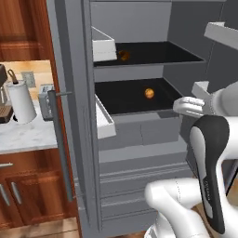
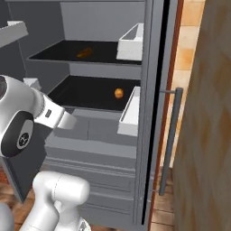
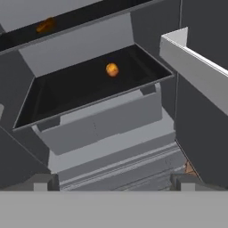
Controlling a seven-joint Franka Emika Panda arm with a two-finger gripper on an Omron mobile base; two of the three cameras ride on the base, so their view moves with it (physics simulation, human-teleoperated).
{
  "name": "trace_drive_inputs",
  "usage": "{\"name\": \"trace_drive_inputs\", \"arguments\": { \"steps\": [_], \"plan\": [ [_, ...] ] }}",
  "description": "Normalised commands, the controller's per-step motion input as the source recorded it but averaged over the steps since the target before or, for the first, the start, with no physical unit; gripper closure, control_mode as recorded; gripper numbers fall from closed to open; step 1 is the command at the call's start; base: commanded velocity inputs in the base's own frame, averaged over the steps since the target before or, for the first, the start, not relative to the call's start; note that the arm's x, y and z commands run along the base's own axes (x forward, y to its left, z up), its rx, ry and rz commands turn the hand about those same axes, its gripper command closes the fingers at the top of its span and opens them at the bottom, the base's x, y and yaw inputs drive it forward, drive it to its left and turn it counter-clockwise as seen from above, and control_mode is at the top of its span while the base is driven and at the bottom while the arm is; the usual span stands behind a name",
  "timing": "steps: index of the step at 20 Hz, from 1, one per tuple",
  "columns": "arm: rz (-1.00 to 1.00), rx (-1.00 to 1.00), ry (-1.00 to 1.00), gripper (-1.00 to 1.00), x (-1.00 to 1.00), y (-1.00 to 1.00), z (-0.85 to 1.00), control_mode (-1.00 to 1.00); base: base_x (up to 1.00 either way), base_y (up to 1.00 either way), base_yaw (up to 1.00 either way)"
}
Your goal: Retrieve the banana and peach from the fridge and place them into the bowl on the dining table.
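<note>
Straight ahead of the gripper [image 3: 111,187], the peach [image 3: 112,69] sits on the fridge's [image 3: 102,129] lower dark shelf. Banana [image 3: 46,25] lies one shelf higher. Jaws are spread wide, holding nothing.

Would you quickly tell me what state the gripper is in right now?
Gripper: open and holding nothing, facing the fridge shelves.

Peach [image 1: 149,93] on lower fridge shelf [image 1: 125,100]
</note>
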Motion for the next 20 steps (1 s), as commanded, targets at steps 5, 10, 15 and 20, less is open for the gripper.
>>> {"name": "trace_drive_inputs", "arguments": {
  "steps": [5,10,15,20],
  "plan": [
    [0.0,0.0,0.0,-1.0,0.0,0.0,0.0,1.0,1.0,0.02,0.01],
    [0.0,0.0,0.0,-1.0,0.0,0.0,0.0,1.0,1.0,0.0,0.03],
    [0.0,0.0,0.03,-1.0,0.38,0.13,0.0,-1.0,0.17,0.0,0.0],
    [0.04,0.0,0.03,-1.0,0.34,0.26,0.08,-1.0,0.0,0.0,0.0]
  ]
}}
